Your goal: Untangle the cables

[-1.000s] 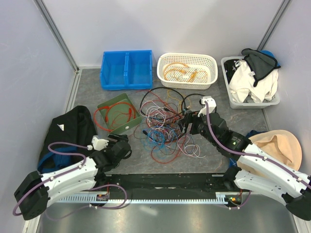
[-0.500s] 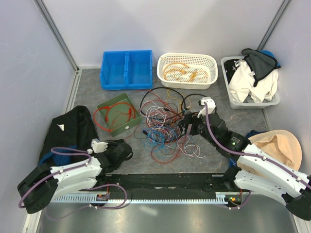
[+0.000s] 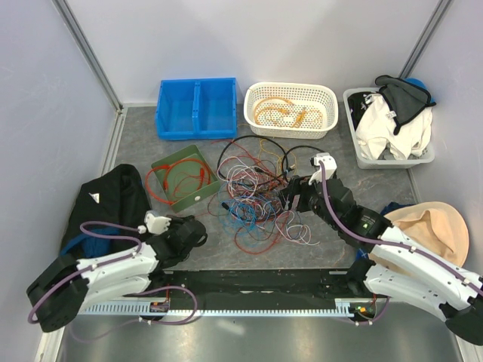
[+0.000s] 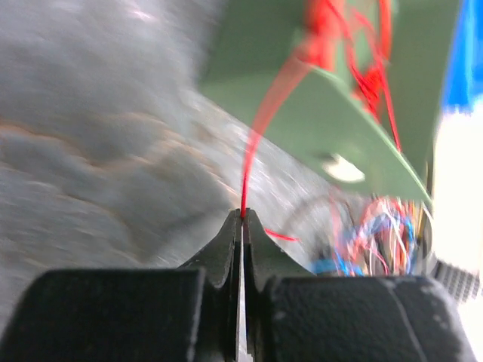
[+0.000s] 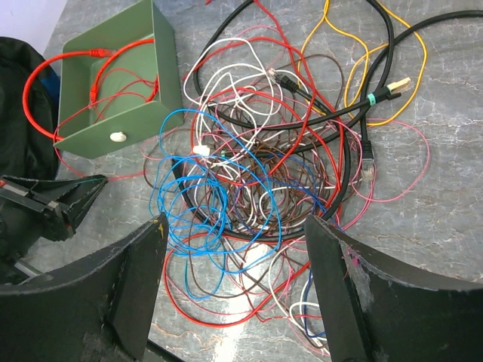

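At mid-table, a tangle of thin multicoloured cables [image 3: 253, 197] lies beside a green open-topped box [image 5: 143, 124]. Right gripper [image 5: 235, 226] hangs above, jaws wide; left gripper [image 4: 242, 226] pinches a red wire [image 4: 251, 151] leading to the box.

Left claw [image 4: 242, 219] pinched closed, right claw [image 5: 235, 226] spread wide.

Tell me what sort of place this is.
Probably a robot lab test cell: two arms bolted to a walled-in table, a staged tangle of cables, plus a blue bin and white basket for sorting.
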`<state>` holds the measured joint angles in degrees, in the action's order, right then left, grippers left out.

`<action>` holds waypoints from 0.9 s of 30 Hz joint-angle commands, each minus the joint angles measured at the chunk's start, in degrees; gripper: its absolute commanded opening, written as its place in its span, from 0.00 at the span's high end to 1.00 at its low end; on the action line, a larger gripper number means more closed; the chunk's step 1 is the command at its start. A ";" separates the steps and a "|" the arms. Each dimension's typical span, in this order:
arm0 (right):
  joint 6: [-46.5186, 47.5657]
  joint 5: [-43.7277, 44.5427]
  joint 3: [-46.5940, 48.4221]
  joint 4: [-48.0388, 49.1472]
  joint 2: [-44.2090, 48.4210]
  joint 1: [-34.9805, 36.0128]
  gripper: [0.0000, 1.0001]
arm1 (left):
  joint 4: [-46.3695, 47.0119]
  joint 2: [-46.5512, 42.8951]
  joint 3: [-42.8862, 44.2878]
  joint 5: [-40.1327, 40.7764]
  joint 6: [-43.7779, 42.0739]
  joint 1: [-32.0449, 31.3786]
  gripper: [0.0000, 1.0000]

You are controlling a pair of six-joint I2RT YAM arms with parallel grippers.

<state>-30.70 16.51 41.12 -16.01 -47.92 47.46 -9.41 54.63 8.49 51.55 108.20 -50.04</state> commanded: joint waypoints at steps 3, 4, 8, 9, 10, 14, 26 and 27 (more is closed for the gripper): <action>-0.06 0.98 -0.26 0.37 1.17 0.09 0.19 | -2.17 -14.98 9.77 -4.70 -29.41 -0.50 0.98; -0.15 0.80 -0.08 0.37 0.99 0.09 0.20 | -3.76 -16.30 13.71 -4.96 -30.67 -0.50 0.98; -0.68 0.10 0.10 0.98 0.55 0.09 0.20 | -12.20 -13.24 24.01 -5.58 -35.77 -0.50 0.98; -0.77 0.01 0.10 1.15 0.55 0.09 0.20 | -13.08 -12.45 25.59 -5.23 -37.00 -0.50 0.98; -0.85 -0.08 0.01 1.24 0.46 0.09 0.20 | -15.27 -11.40 28.31 -4.80 -37.36 -0.41 0.98; -0.94 0.01 -0.34 1.07 1.33 0.09 0.20 | -18.09 -3.77 34.21 -3.90 -40.61 2.82 0.98; -0.33 2.21 -0.52 -1.74 4.41 0.09 0.20 | -19.86 8.74 41.25 -20.53 -45.71 26.21 0.98; -0.15 2.64 -0.52 -1.74 4.42 0.09 0.19 | -19.95 8.82 41.25 -20.26 -46.50 26.75 0.98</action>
<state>-30.87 16.99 40.84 -17.54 -44.38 47.46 -28.45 63.77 46.85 32.93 66.39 -25.85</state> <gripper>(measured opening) 0.806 0.025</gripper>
